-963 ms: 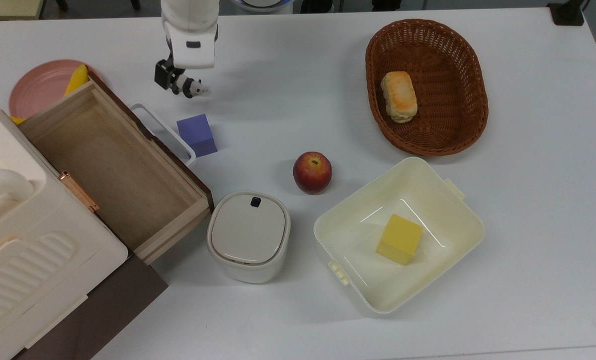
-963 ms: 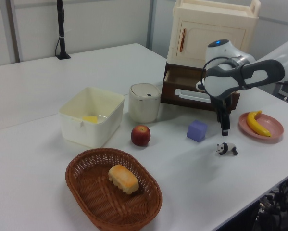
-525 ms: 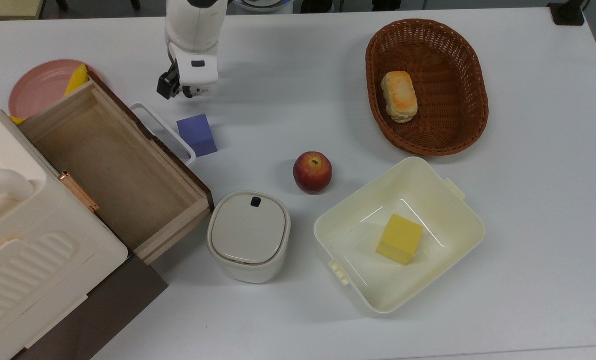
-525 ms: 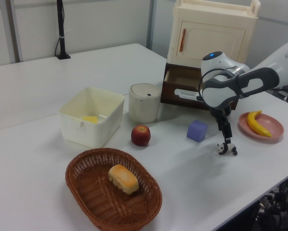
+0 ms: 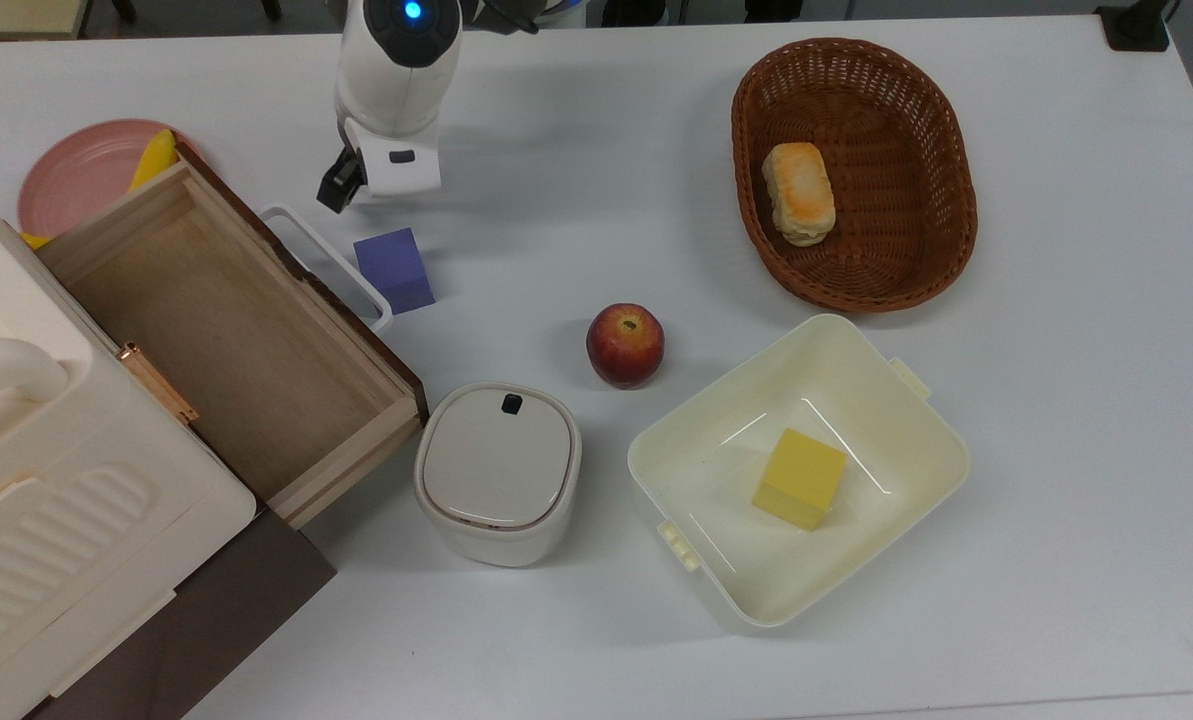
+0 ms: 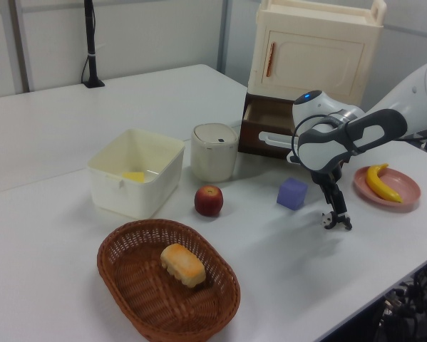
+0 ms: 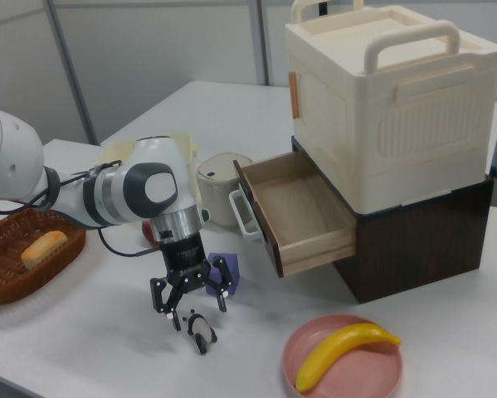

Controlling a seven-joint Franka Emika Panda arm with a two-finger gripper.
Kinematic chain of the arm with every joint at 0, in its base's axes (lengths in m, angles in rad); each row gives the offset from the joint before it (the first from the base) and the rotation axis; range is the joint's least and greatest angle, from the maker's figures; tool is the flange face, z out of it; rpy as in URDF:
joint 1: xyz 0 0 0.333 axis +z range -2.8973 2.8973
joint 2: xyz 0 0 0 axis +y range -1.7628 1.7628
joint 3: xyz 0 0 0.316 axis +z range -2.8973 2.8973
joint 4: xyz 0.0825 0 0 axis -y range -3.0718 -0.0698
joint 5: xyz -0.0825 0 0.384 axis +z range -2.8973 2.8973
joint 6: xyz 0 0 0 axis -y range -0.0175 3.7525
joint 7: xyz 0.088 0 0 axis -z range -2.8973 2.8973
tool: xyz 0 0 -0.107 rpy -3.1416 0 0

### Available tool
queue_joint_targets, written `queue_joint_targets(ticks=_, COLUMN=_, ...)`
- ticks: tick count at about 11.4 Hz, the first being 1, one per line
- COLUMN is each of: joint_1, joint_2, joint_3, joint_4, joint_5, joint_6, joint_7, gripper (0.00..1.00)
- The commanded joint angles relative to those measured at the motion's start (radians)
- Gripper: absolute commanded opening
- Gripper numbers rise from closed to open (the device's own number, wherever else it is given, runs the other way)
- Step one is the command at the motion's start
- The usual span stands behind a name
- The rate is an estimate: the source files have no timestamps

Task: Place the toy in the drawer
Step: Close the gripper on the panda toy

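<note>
The toy [image 7: 202,327] is standing on the table [image 5: 596,130], just beside the purple cube [image 7: 224,274] and short of the drawer [image 7: 302,211], so nothing is delivered yet. I am holding my gripper [image 7: 188,303] low over it with the fingers [image 7: 159,295] spread open, one to each side of the panda and not yet closing on it. By my reckoning I am in the reaching step: the grasp, the lift and the carry are all left to do. The drawer is sitting pulled out and bare inside, ready to receive it.
</note>
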Motion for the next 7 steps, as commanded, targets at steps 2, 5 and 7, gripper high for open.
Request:
queue_joint_targets(ticks=2, joint_1=0.001, joint_2=0.0, joint_3=-0.007, joint_4=-0.006, joint_5=-0.016, joint_6=-0.018, joint_7=-0.01, gripper=1.0)
queue_joint_targets(ticks=5, joint_1=0.001, joint_2=0.004, joint_3=-0.007, joint_4=-0.006, joint_5=-0.018, joint_6=-0.018, joint_7=-0.007, gripper=1.0)
queue_joint_targets(ticks=7, joint_1=0.001, joint_2=0.02, joint_3=-0.007, joint_4=-0.003, joint_5=-0.024, joint_6=-0.018, joint_7=-0.007, gripper=0.6)
